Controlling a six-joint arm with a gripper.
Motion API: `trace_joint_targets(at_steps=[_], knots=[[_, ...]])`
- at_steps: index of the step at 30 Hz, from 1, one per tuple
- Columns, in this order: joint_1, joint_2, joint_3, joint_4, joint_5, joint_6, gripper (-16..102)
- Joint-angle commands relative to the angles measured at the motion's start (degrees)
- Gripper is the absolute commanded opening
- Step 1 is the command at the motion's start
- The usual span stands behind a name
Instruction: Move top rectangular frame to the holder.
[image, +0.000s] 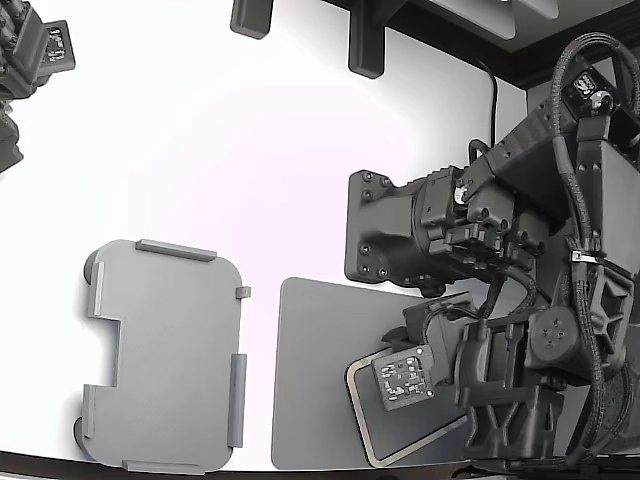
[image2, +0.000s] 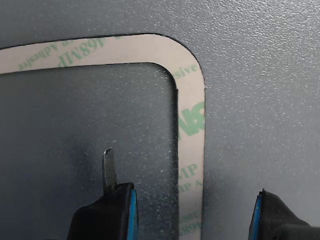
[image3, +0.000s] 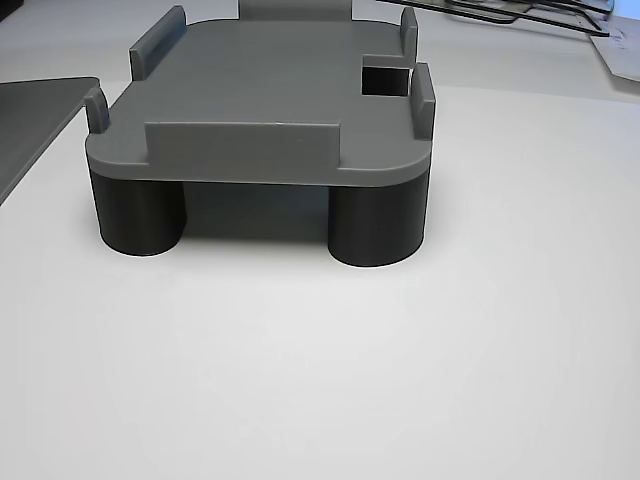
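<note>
My end effector (image2: 190, 210) is spread wide astride one strip of the top rectangular frame (image2: 192, 100), flat on the dark pad (image: 310, 380) at the exterior view's right; closing misaligned risks slipping off or creasing it.

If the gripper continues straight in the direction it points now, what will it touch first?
Probably the frame: the open gripper straddles one side strip of it. The dark pad lies directly under it. How far away they are is unclear.
</note>
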Motion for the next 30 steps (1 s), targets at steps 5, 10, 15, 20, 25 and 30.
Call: trace_joint_targets(at_steps=[5,10,15,20,25,30], knots=[[-0.53,0.44,1.05,-3.08,-0.18,-0.35,93],[-0.53,-0.88,1.23,-3.96,-0.88,-1.05,92],[-0.53,-2.81,0.62,-3.87,-1.85,-1.23,90],[-0.53,-3.69,-0.35,-3.43,-1.58,-1.49,90],[-0.70,-3.96,-0.62,-3.34,-1.58,-1.93,90],[-1.05,-4.22,-0.26,-3.34,-1.58,-2.46,80]])
